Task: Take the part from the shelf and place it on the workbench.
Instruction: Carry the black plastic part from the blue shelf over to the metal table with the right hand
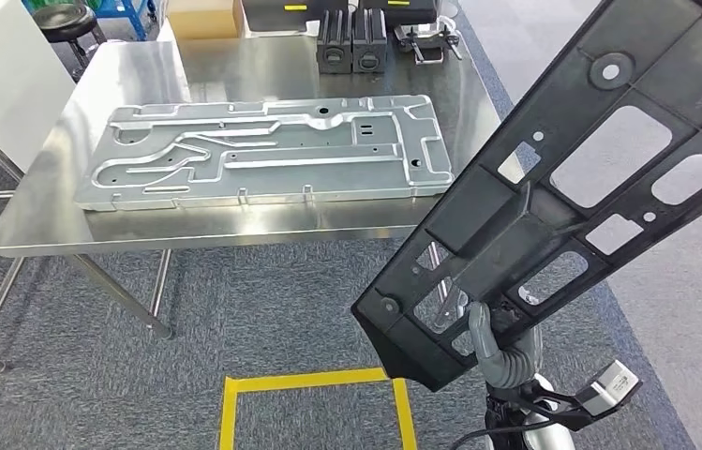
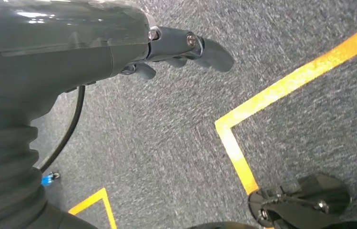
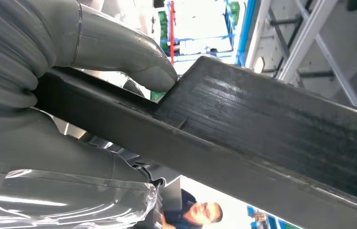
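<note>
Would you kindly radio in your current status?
Right hand holds black plastic panel, raised, short of workbench. Left hand hangs, holding nothing. Metal plate occupies workbench centre.

No readable text, label, brand, number or sign is showing on anything here; the white tag (image 1: 617,380) near the arm is appearing too blurred to read.

Black part (image 1: 572,178), silver workbench (image 1: 262,225), grey carpet (image 1: 234,319) with yellow tape (image 1: 309,380).
</note>
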Robot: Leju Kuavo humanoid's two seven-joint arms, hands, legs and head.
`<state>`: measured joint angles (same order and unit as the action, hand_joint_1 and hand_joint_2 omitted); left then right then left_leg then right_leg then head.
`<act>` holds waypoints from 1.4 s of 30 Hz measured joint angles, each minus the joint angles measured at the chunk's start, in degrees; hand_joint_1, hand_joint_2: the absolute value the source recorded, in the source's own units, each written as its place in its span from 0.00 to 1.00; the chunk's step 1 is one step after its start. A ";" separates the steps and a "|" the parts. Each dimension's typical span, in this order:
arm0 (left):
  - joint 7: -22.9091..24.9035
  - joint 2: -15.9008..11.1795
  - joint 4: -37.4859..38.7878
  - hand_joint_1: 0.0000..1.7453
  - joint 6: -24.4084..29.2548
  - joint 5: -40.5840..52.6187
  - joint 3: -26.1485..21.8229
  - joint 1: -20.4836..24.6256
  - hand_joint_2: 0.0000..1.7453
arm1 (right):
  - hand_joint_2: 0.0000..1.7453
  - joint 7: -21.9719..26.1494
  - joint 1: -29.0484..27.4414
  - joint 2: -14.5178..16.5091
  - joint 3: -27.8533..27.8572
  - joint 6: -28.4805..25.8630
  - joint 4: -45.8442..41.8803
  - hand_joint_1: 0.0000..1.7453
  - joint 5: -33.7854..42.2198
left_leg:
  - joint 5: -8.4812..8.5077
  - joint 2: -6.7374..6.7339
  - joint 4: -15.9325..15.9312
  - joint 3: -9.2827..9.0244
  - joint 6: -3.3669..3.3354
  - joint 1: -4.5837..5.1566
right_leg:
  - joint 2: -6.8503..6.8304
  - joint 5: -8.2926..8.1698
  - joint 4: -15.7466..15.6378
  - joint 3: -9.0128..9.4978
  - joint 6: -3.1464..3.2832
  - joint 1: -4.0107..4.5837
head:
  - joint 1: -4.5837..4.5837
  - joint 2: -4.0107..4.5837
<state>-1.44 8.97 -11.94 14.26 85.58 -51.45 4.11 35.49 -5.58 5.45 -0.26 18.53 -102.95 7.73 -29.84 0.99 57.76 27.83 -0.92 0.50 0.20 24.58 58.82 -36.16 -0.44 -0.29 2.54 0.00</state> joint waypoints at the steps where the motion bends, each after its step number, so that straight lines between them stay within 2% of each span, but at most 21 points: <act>1: -0.01 -0.02 -0.01 0.00 0.01 0.04 0.00 0.05 1.00 | 1.00 0.01 0.01 0.01 0.03 0.00 -0.01 1.00 0.00 | 0.02 -0.04 0.48 0.04 0.32 -0.03 | 0.06 0.00 -0.27 0.45 0.41 -0.07 | 0.02 0.00; 4: -0.06 -0.04 -0.01 0.00 0.02 0.08 0.00 0.18 1.00 | 1.00 0.01 0.01 0.01 0.07 0.01 -0.02 1.00 0.01 | -0.78 -0.28 7.01 3.25 1.11 -0.25 | -0.04 0.92 -0.95 2.24 1.42 -0.32 | 0.03 0.00; 6: -0.07 -0.05 -0.01 0.00 0.00 0.07 0.00 0.14 1.00 | 1.00 0.01 -0.02 0.01 0.08 0.01 -0.01 1.00 0.01 | -3.69 -0.39 13.82 7.78 1.64 -0.48 | -0.11 1.83 -1.00 3.19 1.63 -0.34 | 0.03 0.00; 8: -0.06 -0.08 -0.01 0.00 -0.01 0.07 0.00 0.01 1.00 | 1.00 0.01 -0.12 0.01 0.09 0.01 0.00 1.00 0.01 | -5.50 -0.45 16.72 10.94 1.89 -0.68 | -0.04 2.83 -1.00 4.33 1.57 -0.36 | 0.03 0.00; 9: -0.05 -0.10 -0.01 0.00 -0.01 0.07 0.00 -0.06 1.00 | 1.00 0.01 -0.16 0.01 0.09 0.01 0.01 1.00 0.01 | -4.64 -0.48 15.45 11.26 1.93 -0.75 | 0.02 3.39 -1.00 5.08 1.49 -0.37 | 0.03 0.00; 12: -0.05 -0.13 0.00 0.00 -0.01 0.07 0.00 -0.29 1.00 | 1.00 0.02 -0.26 0.01 0.11 -0.04 0.02 1.00 -0.12 | 3.25 -0.67 5.04 9.21 1.54 -0.70 | 0.09 5.26 -1.00 7.31 0.92 -0.37 | 0.02 0.00; 13: -0.04 -0.14 0.01 0.00 -0.01 0.07 0.00 -0.33 1.00 | 1.00 0.04 -0.33 0.01 0.12 -0.11 0.01 1.00 -0.28 | 4.93 -0.72 2.68 8.66 1.25 -0.55 | 0.11 5.73 -1.05 7.64 0.60 -0.33 | 0.01 0.00; 14: 0.00 -0.14 0.01 0.00 -0.01 0.09 0.00 -0.39 1.00 | 1.00 0.05 -0.42 0.02 0.14 -0.24 -0.01 1.00 -0.55 | 5.79 -0.73 1.52 8.50 0.89 -0.40 | 0.13 6.02 -1.11 7.85 0.25 -0.31 | 0.01 0.00; 17: 0.21 -0.10 0.01 0.00 -0.04 0.20 0.01 -0.49 1.00 | 1.00 0.13 -0.50 0.03 0.20 -0.81 -0.28 1.00 -1.81 | 5.43 -0.59 0.90 7.59 -0.27 -0.32 | 0.12 6.26 -0.52 8.26 -0.74 -0.35 | 0.02 0.00; 19: 0.21 -0.06 0.01 0.00 -0.08 0.27 0.02 -0.48 1.00 | 1.00 0.13 -0.22 0.03 0.27 -1.07 -0.76 1.00 -2.76 | 4.97 -0.52 0.37 6.37 -0.89 -0.47 | 0.09 6.76 3.72 6.11 -1.18 -0.45 | 0.02 0.00; 22: 0.03 -0.01 0.01 0.00 -0.11 0.30 0.02 -0.41 1.00 | 1.00 0.09 0.23 -0.01 0.53 -1.09 -1.48 1.00 -3.75 | 3.72 -0.48 0.16 4.84 -1.40 -0.39 | 0.07 10.30 13.67 -1.00 -1.59 -0.47 | 0.02 0.00; 23: -0.08 -0.01 0.01 0.00 -0.11 0.30 0.02 -0.45 1.00 | 1.00 0.08 0.29 -0.07 0.60 -1.05 -1.64 1.00 -3.97 | 3.18 -0.42 0.16 4.17 -1.45 -0.32 | 0.07 11.08 15.04 -2.68 -1.62 -0.46 | 0.02 0.00; 25: -0.29 0.02 0.01 0.00 -0.11 0.30 0.02 -0.51 1.00 | 1.00 0.08 0.52 -0.27 0.66 -0.91 -1.80 1.00 -4.23 | 1.97 -0.25 0.15 2.48 -1.44 -0.16 | 0.07 9.17 12.39 -3.44 -1.28 -0.37 | 0.02 0.00; 27: -0.44 0.15 0.04 0.00 -0.19 0.34 0.03 -0.46 1.00 | 1.00 0.20 1.01 -0.61 0.66 -0.85 -1.88 1.00 -4.66 | 0.71 -0.16 0.14 0.74 -1.24 0.00 | 0.13 3.33 5.39 -1.96 -0.47 0.04 | 0.03 0.00; 29: -0.47 0.36 0.10 0.00 -0.33 0.54 0.04 -0.30 1.00 | 1.00 0.41 2.01 -1.15 0.62 -1.37 -1.93 1.00 -6.04 | -0.31 -0.02 -0.02 -0.11 -0.74 0.08 | 0.29 -0.14 1.11 -0.91 0.37 0.56 | -0.02 0.00; 31: -0.40 0.44 0.13 0.00 -0.49 0.91 0.08 -0.13 1.00 | 1.00 0.58 3.83 -1.94 0.43 -3.27 -1.97 1.00 -9.27 | -0.55 0.06 0.05 -0.65 -0.10 0.16 | 0.49 -0.24 0.10 -0.33 1.04 0.68 | -0.07 0.00; 34: -0.17 0.22 0.11 0.00 -0.98 1.59 0.31 0.19 1.00 | 1.00 -0.41 9.08 -3.69 -0.60 -11.41 -1.69 1.00 -21.91 | -1.23 -0.07 2.90 -0.14 0.74 0.17 | 0.57 -0.01 -1.12 1.65 1.90 0.09 | -0.04 0.00; 38: -0.64 -0.16 0.10 0.00 -2.27 1.90 0.93 1.00 1.00 | 1.00 -10.97 23.24 -5.37 -4.73 -27.13 2.74 1.00 -53.64 | -5.50 -0.14 14.56 8.35 2.05 -0.60 | 0.99 0.91 -1.28 2.84 2.24 -0.06 | -0.01 0.00; 39: -1.01 -0.29 0.10 0.00 -2.49 1.90 1.07 1.22 1.00 | 1.00 -15.19 27.58 -5.61 -6.46 -30.00 5.12 1.00 -62.94 | -4.93 -0.16 15.14 9.79 2.30 -0.75 | 1.10 1.23 -1.24 3.21 2.18 -0.07 | -0.01 0.00; 40: -1.29 -0.41 0.10 0.00 -2.44 1.95 1.25 1.40 1.00 | 1.00 -19.28 32.08 -5.78 -8.45 -32.17 8.04 1.00 -71.97 | -2.91 -0.20 13.66 10.27 2.49 -0.86 | 1.16 1.62 -1.18 3.68 2.08 -0.09 | -0.02 0.00; 42: -1.46 -0.53 0.10 0.00 -1.52 2.23 1.71 1.64 1.00 | 1.00 -25.52 40.87 -5.91 -12.42 -34.46 15.01 1.00 -86.56 | 3.30 -0.49 6.76 9.16 2.51 -1.00 | 1.13 2.50 -1.07 4.72 1.78 -0.11 | -0.03 0.00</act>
<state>-2.90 8.44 -11.84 12.74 87.81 -49.74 5.76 9.97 35.29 -0.46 -12.68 -15.93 -87.94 -78.83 -26.55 0.49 64.52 36.99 1.59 -0.50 1.33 27.08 57.75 -31.45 1.34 -0.40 2.51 0.00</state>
